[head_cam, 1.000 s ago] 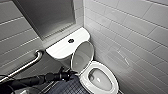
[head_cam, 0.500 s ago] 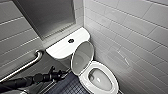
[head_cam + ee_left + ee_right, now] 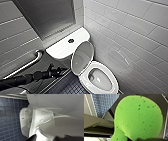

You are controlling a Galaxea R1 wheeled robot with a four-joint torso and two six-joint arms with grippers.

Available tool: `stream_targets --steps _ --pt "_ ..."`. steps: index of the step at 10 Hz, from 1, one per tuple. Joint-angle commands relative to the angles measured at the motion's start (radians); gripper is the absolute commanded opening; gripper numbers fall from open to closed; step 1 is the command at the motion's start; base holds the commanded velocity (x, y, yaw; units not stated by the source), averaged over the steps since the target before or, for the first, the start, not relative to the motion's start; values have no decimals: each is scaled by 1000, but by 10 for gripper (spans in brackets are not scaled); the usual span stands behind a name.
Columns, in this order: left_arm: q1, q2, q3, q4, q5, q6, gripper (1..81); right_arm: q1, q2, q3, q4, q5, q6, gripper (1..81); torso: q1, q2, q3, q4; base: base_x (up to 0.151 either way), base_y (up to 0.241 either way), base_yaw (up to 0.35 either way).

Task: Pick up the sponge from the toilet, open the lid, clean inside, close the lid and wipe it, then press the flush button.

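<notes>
The white toilet [image 3: 111,75] stands in the corner with its bowl uncovered. Its lid [image 3: 82,58] is raised and leans back against the tank. The dark flush button [image 3: 71,40] sits in the middle of the flat tank top. My left gripper [image 3: 60,70] reaches in from the left and hangs just left of the raised lid, open and holding nothing. In the left wrist view its dark fingertips [image 3: 33,137] stand wide apart close to the toilet's white body [image 3: 37,119]. The bright green sponge [image 3: 139,117] looms large in the right wrist view, with my right gripper [image 3: 142,139] shut on it.
A metal grab bar [image 3: 25,65] runs along the tiled wall at the left. Grey tiled walls close in behind and to the right of the toilet. Dark blue mosaic floor [image 3: 67,87] lies to the left of the bowl.
The left arm has drawn back slightly to the left, away from the raised lid. The lid stays up.
</notes>
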Motion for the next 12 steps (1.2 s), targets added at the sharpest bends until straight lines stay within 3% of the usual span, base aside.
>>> stream_targets --steps 1,7,10,12 --pt "-124 -26 -12 -14 43 -5 811 -33 -34 39 -24 -73 -3 10 0 0 0 0 0 0 0" --pt "-111 115 76 6 59 -4 811 -33 -40 43 -26 -49 -2 10 0 0 0 0 0 0 0" --pt "-82 93 140 22 96 6 811 -29 -40 45 -28 -47 -2 10 0 0 0 0 0 0 0" --pt "-17 55 188 94 129 6 811 -27 -43 51 -28 -47 1 10 0 0 0 0 0 0 0"
